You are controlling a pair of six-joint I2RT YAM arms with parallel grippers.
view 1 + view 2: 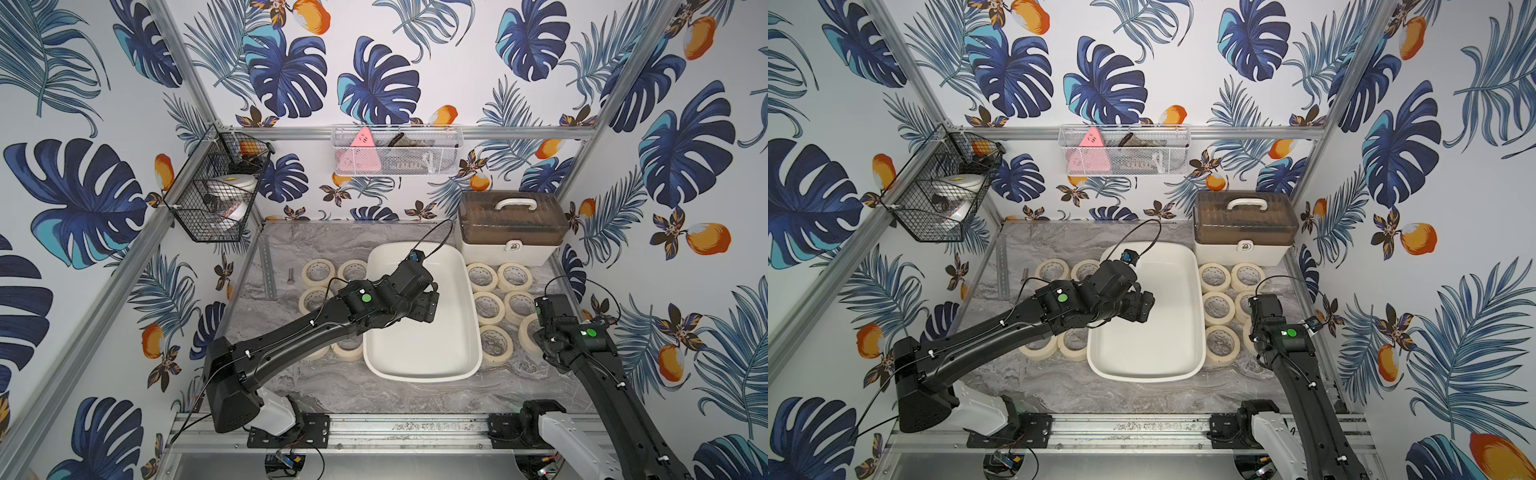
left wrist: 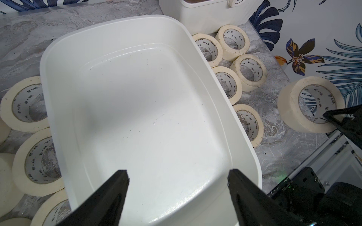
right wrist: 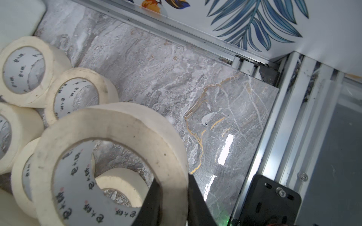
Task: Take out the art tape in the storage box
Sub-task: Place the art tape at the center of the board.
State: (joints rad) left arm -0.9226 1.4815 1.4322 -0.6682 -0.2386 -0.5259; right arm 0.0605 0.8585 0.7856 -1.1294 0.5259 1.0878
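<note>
Tape rolls (image 1: 318, 270) lie flat on the bench (image 1: 332, 390) left of the box (image 1: 419, 376), the nearest right up against its rim. The left arm stretches across, its left hand (image 2: 178, 173) hovering over the bare box floor, jaws spread and empty. More rolls (image 1: 482, 276) sit to the right of the box. The right hand (image 3: 173, 185) is clenched on a roll (image 3: 121, 115) by its wall, tilted above the bench, probably to set it beside those.
</note>
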